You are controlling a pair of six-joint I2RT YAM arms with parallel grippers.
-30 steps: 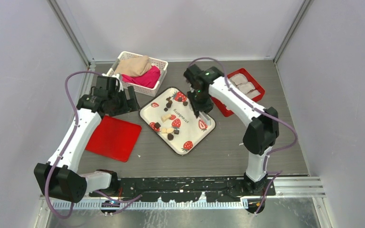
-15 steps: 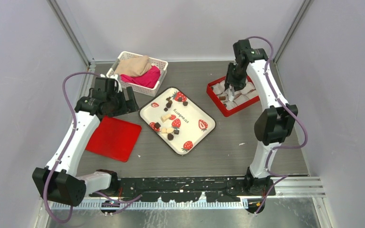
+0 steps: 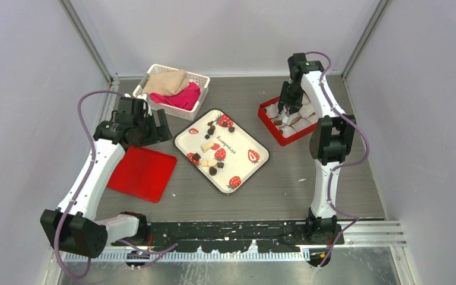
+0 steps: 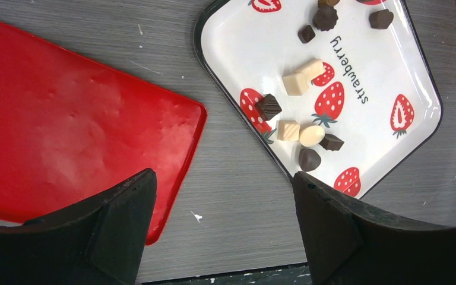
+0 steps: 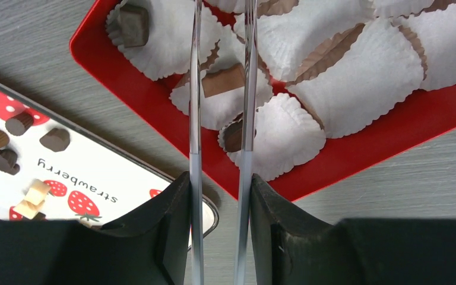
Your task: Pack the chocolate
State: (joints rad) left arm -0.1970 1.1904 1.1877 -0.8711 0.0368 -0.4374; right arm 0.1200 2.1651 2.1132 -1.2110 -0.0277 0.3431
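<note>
Dark chocolate (image 3: 212,170) pieces lie with a few pale ones on the strawberry-print tray (image 3: 237,155); the left wrist view shows them too, chocolate (image 4: 268,106) on tray (image 4: 243,47). My right gripper (image 5: 218,181) is shut on metal tongs (image 5: 195,89) and hangs over the red box (image 5: 356,160) of white paper cups. Three cups hold chocolate (image 5: 133,25); one brown piece (image 5: 222,80) lies between the tong arms, whose tips run off the top of the view. My left gripper (image 4: 222,178) stands open over bare table, between the red lid (image 4: 65,130) and the tray.
A white basket (image 3: 172,89) with beige and pink cloth sits at the back left. The red lid (image 3: 141,172) lies flat left of the tray. The red box (image 3: 279,138) is at the back right. Grey walls and metal posts close in the table.
My right arm has swung with the tongs from above the tray to above the red box at the back right. The left arm has stayed put.
</note>
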